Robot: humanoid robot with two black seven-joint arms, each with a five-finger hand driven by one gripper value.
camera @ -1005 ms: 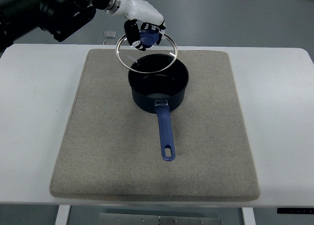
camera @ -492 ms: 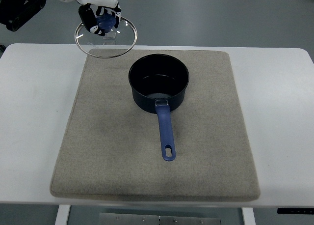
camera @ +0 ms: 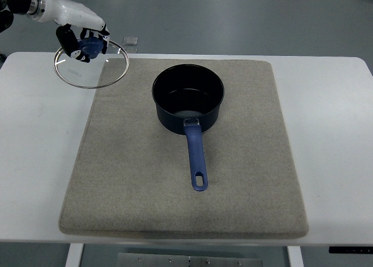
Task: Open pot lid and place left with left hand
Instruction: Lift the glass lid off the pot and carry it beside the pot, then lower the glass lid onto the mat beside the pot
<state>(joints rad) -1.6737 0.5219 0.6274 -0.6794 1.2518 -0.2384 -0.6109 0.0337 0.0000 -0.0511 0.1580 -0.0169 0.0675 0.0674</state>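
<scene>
The left hand (camera: pixel 81 38) shows at the upper left of the view, its white arm reaching in from the left edge. Its fingers are curled tight around the blue knob (camera: pixel 88 44) of the lid (camera: pixel 90 64), so the hand is clamped on the lid by that knob. The lid is a clear glass disc with a thin metal rim. It sits over the far left corner of the grey mat (camera: pixel 140 185), with most of the disc above the white tabletop (camera: pixel 35 150) and its right edge overlapping the mat's border. The lid hangs above the surface, held up by the hand.

The pot (camera: pixel 188 98) stands uncovered on the mat, a little beyond the mat's middle and well apart from the lid. It is dark blue with a dark inside, and nothing can be made out in it. Its long blue handle (camera: pixel 197 159) points toward the near edge of the tabletop and ends in a hanging hole.

A small pale square object (camera: pixel 131 40) lies at the far edge of the tabletop, just beyond the mat and near the lid's right side.
</scene>
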